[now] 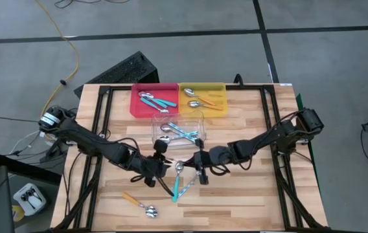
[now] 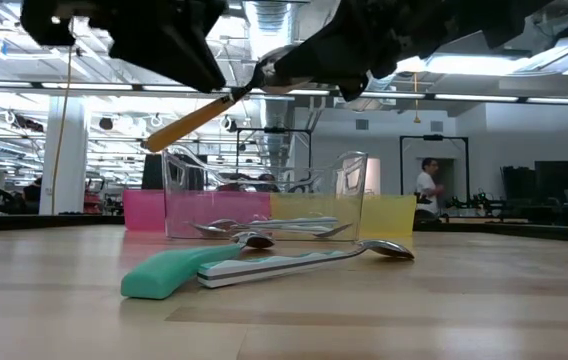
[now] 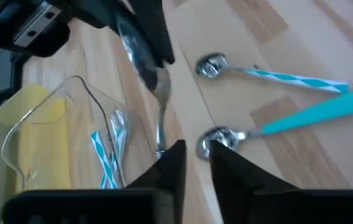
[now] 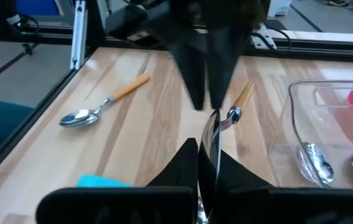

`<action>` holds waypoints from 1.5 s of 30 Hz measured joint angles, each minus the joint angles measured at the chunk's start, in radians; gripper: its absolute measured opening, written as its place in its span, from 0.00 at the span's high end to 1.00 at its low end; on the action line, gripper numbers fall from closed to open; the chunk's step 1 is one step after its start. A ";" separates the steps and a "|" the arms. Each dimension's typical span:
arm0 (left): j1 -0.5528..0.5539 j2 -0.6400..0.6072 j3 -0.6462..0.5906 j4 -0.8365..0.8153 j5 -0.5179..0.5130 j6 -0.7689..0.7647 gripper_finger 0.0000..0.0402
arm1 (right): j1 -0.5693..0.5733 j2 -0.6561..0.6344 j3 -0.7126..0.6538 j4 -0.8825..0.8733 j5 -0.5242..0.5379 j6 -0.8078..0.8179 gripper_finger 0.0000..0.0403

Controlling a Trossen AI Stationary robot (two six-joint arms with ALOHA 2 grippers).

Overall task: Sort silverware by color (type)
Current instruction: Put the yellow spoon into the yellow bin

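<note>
sorting is running partway: spoons are already lying in the red tray (image 1: 144, 107), yellow tray (image 1: 219, 87) and clear tray (image 1: 159, 120) at upper centre, while three are waiting lower centre. mid-frame, the right gripper (image 1: 200, 172) is clamping an orange spoon (image 1: 179, 167) by its bowl, the left gripper (image 1: 153, 175) has let go, having passed it over.

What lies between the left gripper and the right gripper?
An orange-handled spoon, lifted off the table, is held by the right gripper alone; low view shows it.

Red tray (image 1: 151, 103), yellow tray (image 1: 218, 90), clear tray (image 1: 179, 118)
</note>
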 joint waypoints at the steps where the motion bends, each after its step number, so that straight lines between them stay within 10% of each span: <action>1: 0.000 0.000 0.021 -0.037 -0.016 -0.014 0.81 | 0.000 0.000 0.000 -0.001 0.000 0.000 0.94; 8: -0.011 0.000 0.225 -0.426 -0.120 -0.136 0.64 | 0.000 0.000 0.000 0.002 0.017 0.001 0.94; 15: -0.053 -0.023 0.392 -0.768 -0.276 -0.345 0.61 | 0.002 0.000 0.018 -0.008 0.281 -0.030 0.94; 20: -0.095 -0.107 0.376 -0.790 -0.310 -0.440 0.61 | -0.013 -0.003 0.097 -0.012 0.441 -0.155 0.94; 29: -0.174 -0.247 0.269 -0.780 -0.322 -0.644 0.61 | -0.060 -0.015 0.227 -0.164 0.265 -0.158 0.94; 38: -0.219 -0.290 0.087 -0.714 -0.338 -0.803 0.61 | -0.131 -0.076 0.301 -0.501 0.482 0.035 0.94; 45: -0.222 -0.290 -0.050 -0.596 -0.336 -0.846 0.61 | -0.326 -0.077 0.418 -0.883 0.297 0.205 0.94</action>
